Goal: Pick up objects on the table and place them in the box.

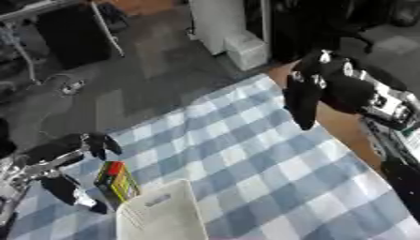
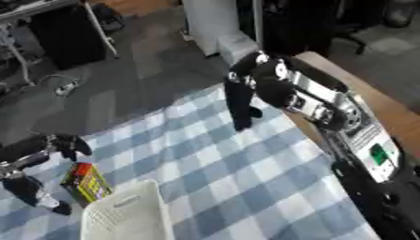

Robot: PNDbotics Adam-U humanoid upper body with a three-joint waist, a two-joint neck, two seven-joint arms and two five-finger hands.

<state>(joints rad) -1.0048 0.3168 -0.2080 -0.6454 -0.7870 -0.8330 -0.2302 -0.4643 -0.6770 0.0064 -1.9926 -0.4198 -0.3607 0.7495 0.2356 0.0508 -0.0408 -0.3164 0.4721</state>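
A small yellow-green carton with a red top stands on the blue-and-white checked cloth, right against the left side of the white perforated box at the near edge. My left hand is at the far left beside the carton. Its fingers are above the carton and its thumb is below and to the left of it; they are spread apart and do not close on it. My right hand hangs above the far side of the cloth with its fingers straight, pointing down, holding nothing.
Bare wooden tabletop shows along the right beyond the cloth. My right forearm crosses above it. Past the table's far edge are grey floor, a white cabinet and dark chair frames.
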